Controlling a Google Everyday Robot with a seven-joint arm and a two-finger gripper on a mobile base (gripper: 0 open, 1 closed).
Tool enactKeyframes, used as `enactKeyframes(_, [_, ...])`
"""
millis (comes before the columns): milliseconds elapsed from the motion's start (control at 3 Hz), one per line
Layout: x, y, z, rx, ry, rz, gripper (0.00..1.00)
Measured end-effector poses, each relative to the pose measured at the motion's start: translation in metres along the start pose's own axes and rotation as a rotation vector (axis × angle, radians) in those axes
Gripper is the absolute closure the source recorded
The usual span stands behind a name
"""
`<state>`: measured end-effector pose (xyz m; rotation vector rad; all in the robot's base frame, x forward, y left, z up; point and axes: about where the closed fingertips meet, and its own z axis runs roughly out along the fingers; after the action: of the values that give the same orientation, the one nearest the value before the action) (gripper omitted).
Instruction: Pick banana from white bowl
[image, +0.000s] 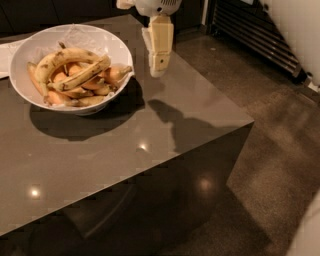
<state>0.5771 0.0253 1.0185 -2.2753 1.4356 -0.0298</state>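
The white bowl (30, 55) stands on the dark table at the upper left. It holds several bananas (70, 57) with brown spots, piled on top of one another. My gripper (159, 67) hangs down from the top of the view, just right of the bowl's rim and above the table. It holds nothing. Its shadow falls on the table below and to the right.
The grey glossy table (125, 145) ends at a corner on the right. A white cloth or paper (6, 55) lies left of the bowl. A black slatted unit (255, 35) stands at the upper right. The speckled floor (280, 150) lies to the right.
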Motion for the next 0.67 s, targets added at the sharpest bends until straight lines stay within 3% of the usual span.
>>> enactKeyframes(333, [-0.019, -0.020, 0.017, -0.030, -0.046, -0.056, 0.00])
enactKeyframes(667, [-0.030, -0.034, 0.036, -0.060, -0.065, -0.092, 0.18])
